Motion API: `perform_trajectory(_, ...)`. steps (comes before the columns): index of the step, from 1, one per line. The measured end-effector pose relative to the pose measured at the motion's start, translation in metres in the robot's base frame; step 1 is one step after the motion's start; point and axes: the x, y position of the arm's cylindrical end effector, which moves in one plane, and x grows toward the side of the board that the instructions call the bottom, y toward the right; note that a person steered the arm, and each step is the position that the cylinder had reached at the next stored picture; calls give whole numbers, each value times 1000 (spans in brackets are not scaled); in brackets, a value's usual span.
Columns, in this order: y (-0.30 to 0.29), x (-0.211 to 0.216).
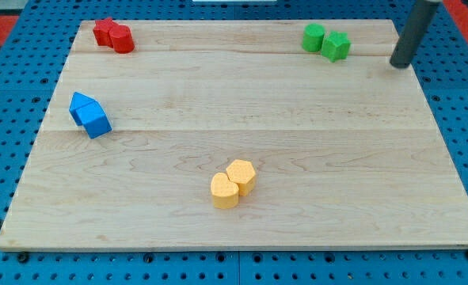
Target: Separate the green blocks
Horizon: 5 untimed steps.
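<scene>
Pale wooden board [241, 158] lying on a blue perforated base [12, 95], seen from the single camera. At the view's top right, my tip [400, 66], the lower end of the straight dark rod, stands at the board's right edge. It has no jaws to open or close, and it holds and touches nothing. Just to its left, but apart from it, lie the two green blocks: a green round cylinder block [313, 37] and a green angular block [336, 46], whose exact shape I cannot make out. The two touch each other. At the top left, two red blocks [112, 35] sit pressed together. At the left edge, two blue blocks [90, 115] are likewise in contact. Near the bottom centre, a yellow hexagonal block [241, 175] touches a yellow rounded block [225, 191].
</scene>
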Motion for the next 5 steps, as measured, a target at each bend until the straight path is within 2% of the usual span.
perform_trajectory(1, 0, -55)
perform_trajectory(2, -37, -77)
perform_trajectory(3, -69, -60)
perform_trajectory(5, -56, -7)
